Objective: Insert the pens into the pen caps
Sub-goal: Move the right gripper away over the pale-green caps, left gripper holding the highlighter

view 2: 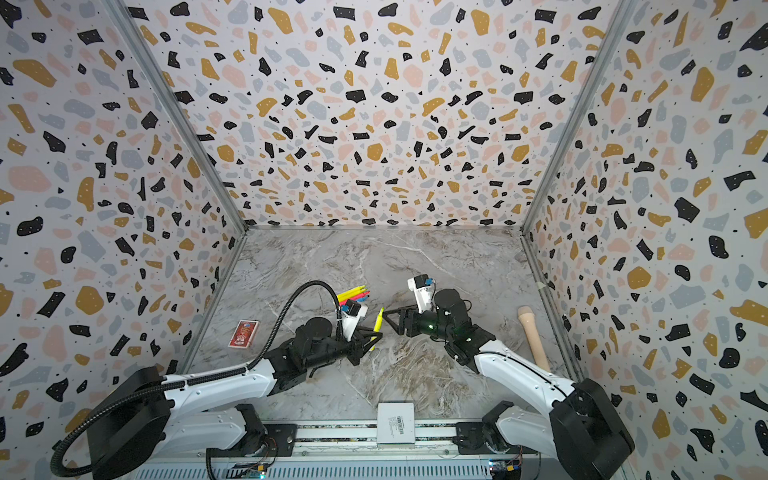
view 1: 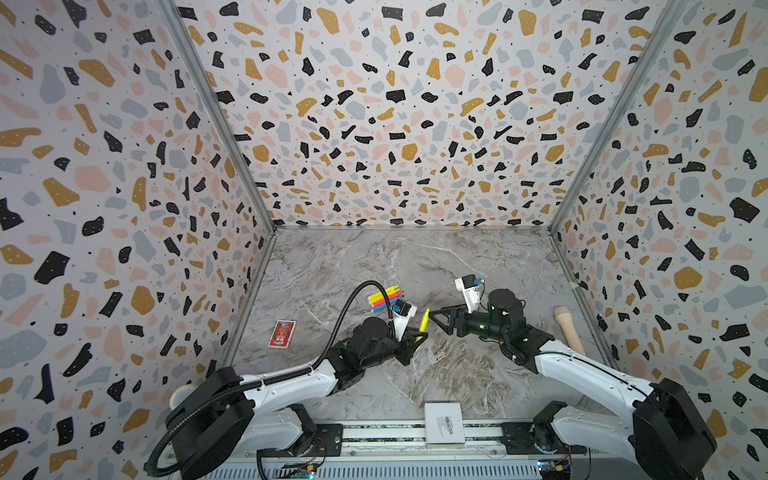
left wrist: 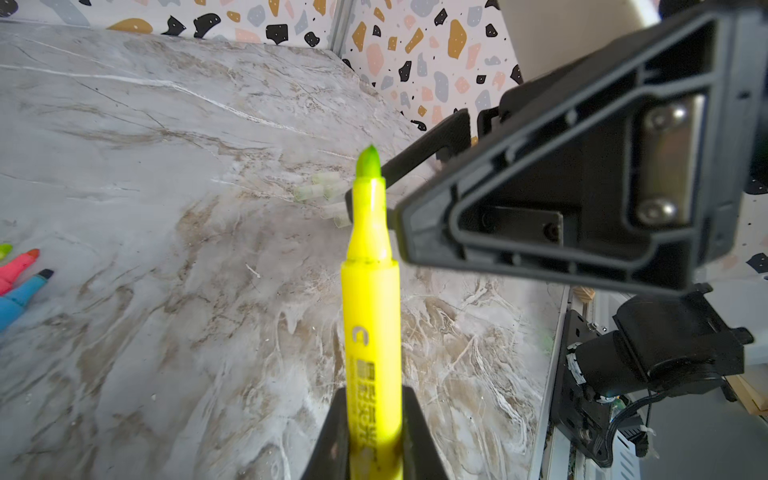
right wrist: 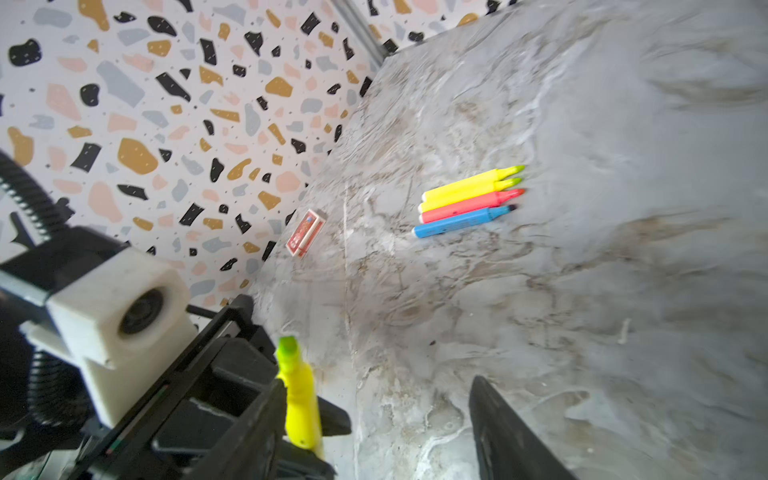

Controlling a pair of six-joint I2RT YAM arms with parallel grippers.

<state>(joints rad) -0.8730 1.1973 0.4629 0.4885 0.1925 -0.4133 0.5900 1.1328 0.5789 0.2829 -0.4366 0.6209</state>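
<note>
In both top views the left claw (view 1: 419,334) is clamped on the lower barrel of a yellow pen (view 1: 424,320), which is lifted off the table (view 1: 415,257) and tilted, its tip free. The right claw (view 1: 434,316) stands spread just beside that tip, holding nothing. Four loose pens (view 1: 384,298) lie side by side behind the left wrist. A red card box (view 1: 282,333) and a beige handle (view 1: 569,330) sit well apart, out of the way.

The left wrist view shows pale pen caps (left wrist: 324,193) clustered on the marble beyond the tip, partly hidden by the right claw's finger. The pen looks light, stiff and smooth, so I'd grip mid-barrel, never the soft nib.

The right wrist view shows the right claw's jaws wide and empty.
</note>
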